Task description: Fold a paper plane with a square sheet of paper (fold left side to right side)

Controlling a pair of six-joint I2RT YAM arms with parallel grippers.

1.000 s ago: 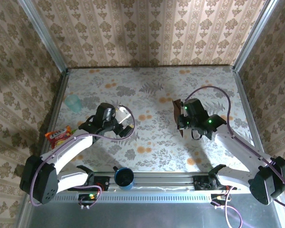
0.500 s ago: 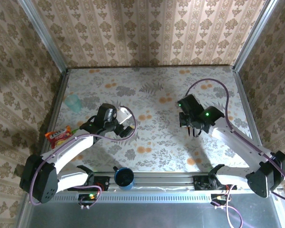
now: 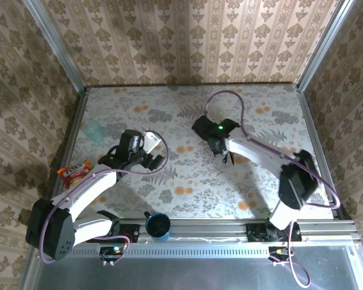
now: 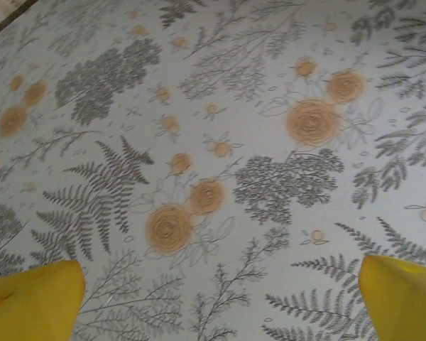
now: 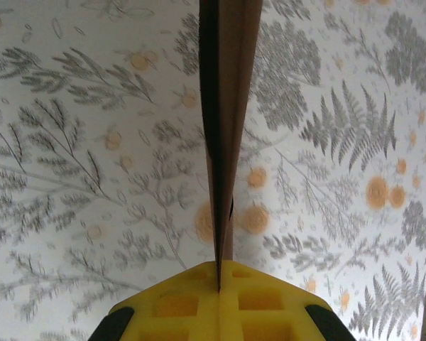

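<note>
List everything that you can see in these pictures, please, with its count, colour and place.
paper plane: one, dark brown, folded narrow, gripped in the right claw
pale cup: one, light green, far left of the table
blue cup: one, blue, near rail, between the arm bases
snack packet: one, orange, left edge of the table
table: one, grey and orange flower pattern
left claw: one, yellow pads, open, over the left half
right claw: one, yellow pads, shut on the paper plane

Left arm reaches from lower left, left gripper (image 3: 155,151) spread wide left of centre. Right arm stretches to upper centre, right gripper (image 3: 224,154) pinched tight on the paper plane (image 5: 227,106).
</note>
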